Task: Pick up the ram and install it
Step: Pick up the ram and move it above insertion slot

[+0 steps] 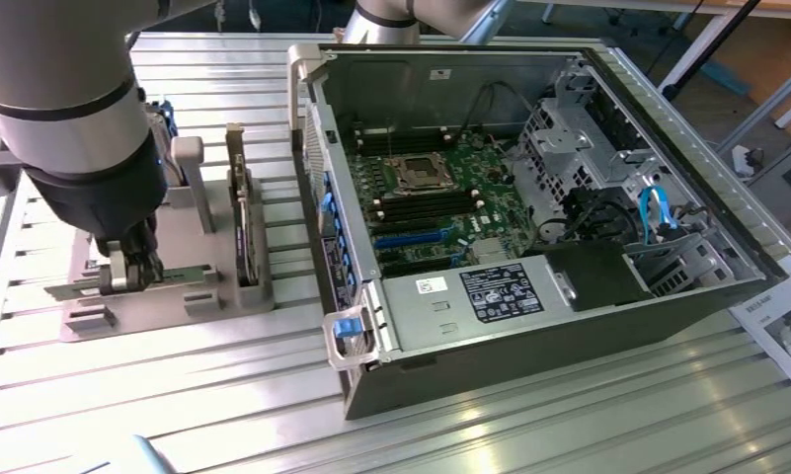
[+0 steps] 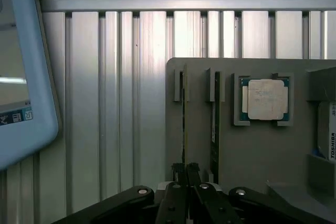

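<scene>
The ram is held on edge just above its slot in the grey holder, seen as a thin dark strip. My gripper holds it near its middle, with both fingers pressed together around the strip. A second similar strip stands in the neighbouring slot. In the exterior view my gripper is just above the grey holder at the exterior view's left, and the strip shows on both sides of the gripper.
A square silver processor lies in a recess of the holder, and a hard drive stands upright beside it. The open computer case with its green motherboard lies at the exterior view's right. A blue-rimmed white object sits close by.
</scene>
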### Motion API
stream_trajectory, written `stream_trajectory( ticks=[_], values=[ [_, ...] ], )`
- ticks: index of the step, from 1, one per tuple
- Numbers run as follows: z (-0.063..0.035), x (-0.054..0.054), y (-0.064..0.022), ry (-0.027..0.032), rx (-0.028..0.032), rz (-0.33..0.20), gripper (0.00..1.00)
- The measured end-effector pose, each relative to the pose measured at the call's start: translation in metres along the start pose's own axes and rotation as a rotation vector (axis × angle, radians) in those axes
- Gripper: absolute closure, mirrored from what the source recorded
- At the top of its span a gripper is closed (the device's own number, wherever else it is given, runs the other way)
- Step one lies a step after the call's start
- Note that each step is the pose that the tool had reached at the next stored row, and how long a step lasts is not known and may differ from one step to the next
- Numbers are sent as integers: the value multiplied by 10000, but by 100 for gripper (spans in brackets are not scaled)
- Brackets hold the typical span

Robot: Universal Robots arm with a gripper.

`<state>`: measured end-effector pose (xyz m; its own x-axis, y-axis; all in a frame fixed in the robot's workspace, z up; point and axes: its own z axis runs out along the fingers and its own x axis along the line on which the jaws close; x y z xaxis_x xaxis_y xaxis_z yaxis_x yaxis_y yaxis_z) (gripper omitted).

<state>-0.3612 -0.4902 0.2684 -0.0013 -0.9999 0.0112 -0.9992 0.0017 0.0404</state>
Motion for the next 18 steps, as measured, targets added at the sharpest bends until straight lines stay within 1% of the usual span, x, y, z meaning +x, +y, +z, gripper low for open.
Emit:
stream_trajectory(
  ticks=[2,3,4,5,9,10,15,18],
  values=[
    [-97,1,4,1,-1,0,88],
    [-169,2,7,0,0,0,88],
    [-265,3,11,0,0,0,88],
    [-330,4,13,0,-1,0,88],
    [-513,6,21,1,-1,0,88],
    [-603,7,24,0,0,0,88],
    [-852,9,34,0,0,0,88],
    [-981,11,39,0,0,0,88]
  ],
)
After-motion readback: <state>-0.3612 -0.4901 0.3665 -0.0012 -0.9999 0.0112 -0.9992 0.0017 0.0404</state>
